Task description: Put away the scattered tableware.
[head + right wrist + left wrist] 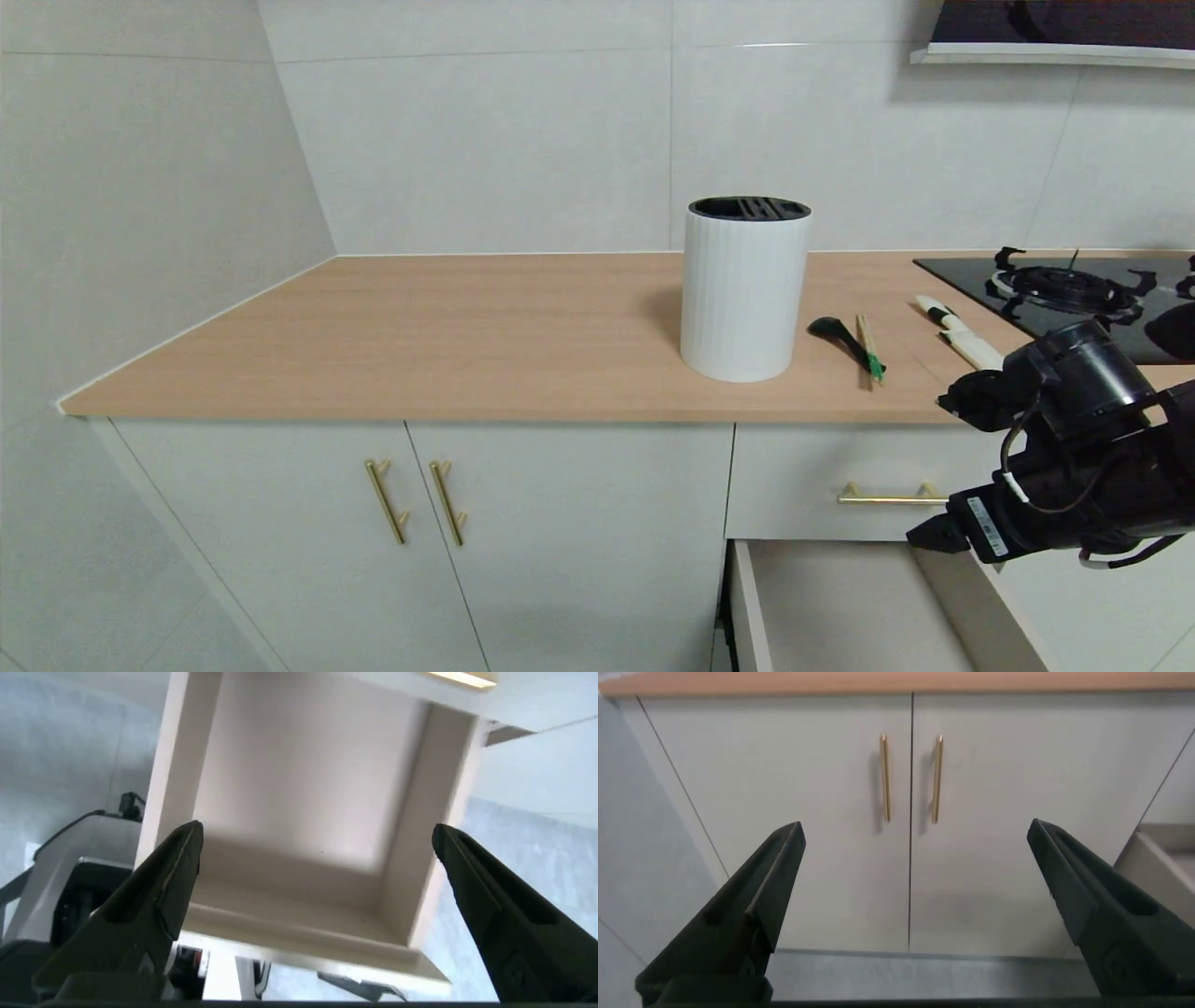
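A white ribbed utensil holder (pixel 744 289) with a black slotted top stands on the wooden counter (pixel 467 336). To its right lie a black spoon (pixel 834 330), a pair of chopsticks with a green band (pixel 870 353) and a white-handled utensil (pixel 959 336). My right arm (pixel 1074 448) hangs in front of the counter's edge, over an open drawer (pixel 840 607). In the right wrist view my right gripper (pixel 316 835) is open above the bare drawer (pixel 308 793). My left gripper (pixel 915 829) is open, low down, facing two cabinet doors.
A black gas hob (pixel 1074 289) sits at the counter's right end. Below the counter are cabinet doors with gold handles (pixel 415 499) (pixel 910 775) and a shut drawer with a gold handle (pixel 887 497). Tiled walls close the left and back.
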### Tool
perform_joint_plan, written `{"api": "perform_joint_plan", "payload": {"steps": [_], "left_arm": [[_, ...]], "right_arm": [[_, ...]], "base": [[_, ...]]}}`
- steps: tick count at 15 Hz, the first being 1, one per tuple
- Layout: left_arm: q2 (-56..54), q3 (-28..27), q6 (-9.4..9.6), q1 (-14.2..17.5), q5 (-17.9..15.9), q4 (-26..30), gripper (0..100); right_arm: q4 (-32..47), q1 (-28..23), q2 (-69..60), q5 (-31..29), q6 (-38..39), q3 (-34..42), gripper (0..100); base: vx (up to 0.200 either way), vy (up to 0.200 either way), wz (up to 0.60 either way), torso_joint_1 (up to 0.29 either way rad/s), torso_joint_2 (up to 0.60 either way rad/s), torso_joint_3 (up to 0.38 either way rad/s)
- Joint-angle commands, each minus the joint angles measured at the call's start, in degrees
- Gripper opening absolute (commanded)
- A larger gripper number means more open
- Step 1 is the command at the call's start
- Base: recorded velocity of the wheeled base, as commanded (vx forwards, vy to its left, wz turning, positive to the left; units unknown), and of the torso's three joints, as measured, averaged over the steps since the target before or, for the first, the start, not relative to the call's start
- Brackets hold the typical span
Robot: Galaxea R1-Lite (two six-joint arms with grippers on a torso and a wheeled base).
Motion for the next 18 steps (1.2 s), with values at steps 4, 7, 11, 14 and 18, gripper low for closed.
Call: {"api": "perform_joint_plan", "payload": {"steps": [4, 7, 11, 14, 18], "left_arm": [[0.00, 0.00, -0.02, 0.02, 0.02, 0.00, 100], [0.00, 0.00, -0.02, 0.02, 0.02, 0.00, 100], [0.00, 0.00, -0.02, 0.02, 0.02, 0.00, 100], [0.00, 0.00, -0.02, 0.02, 0.02, 0.00, 100], [0.00, 0.00, -0.02, 0.02, 0.02, 0.00, 100]], "right_arm": [[0.02, 0.02, -0.02, -0.02, -0.01, -0.09, 100], [-1.30, 0.11, -0.46, -0.11, -0.01, 0.17, 100], [-6.58, 0.11, 0.59, -1.87, -0.01, -5.01, 100], [-1.30, 1.08, 8.33, -2.04, 10.27, -22.94, 100], [1.77, 1.69, 15.45, -7.49, 22.31, -30.50, 100]], "base": [[0.000, 0.000, 0.00, 0.200, -0.49, -0.285], [0.000, 0.000, 0.00, 0.087, -0.19, -0.106], [0.000, 0.000, 0.00, 0.000, 0.00, 0.000], [0.000, 0.000, 0.00, 0.000, 0.00, 0.000], [0.000, 0.000, 0.00, 0.000, 0.00, 0.000]]}}
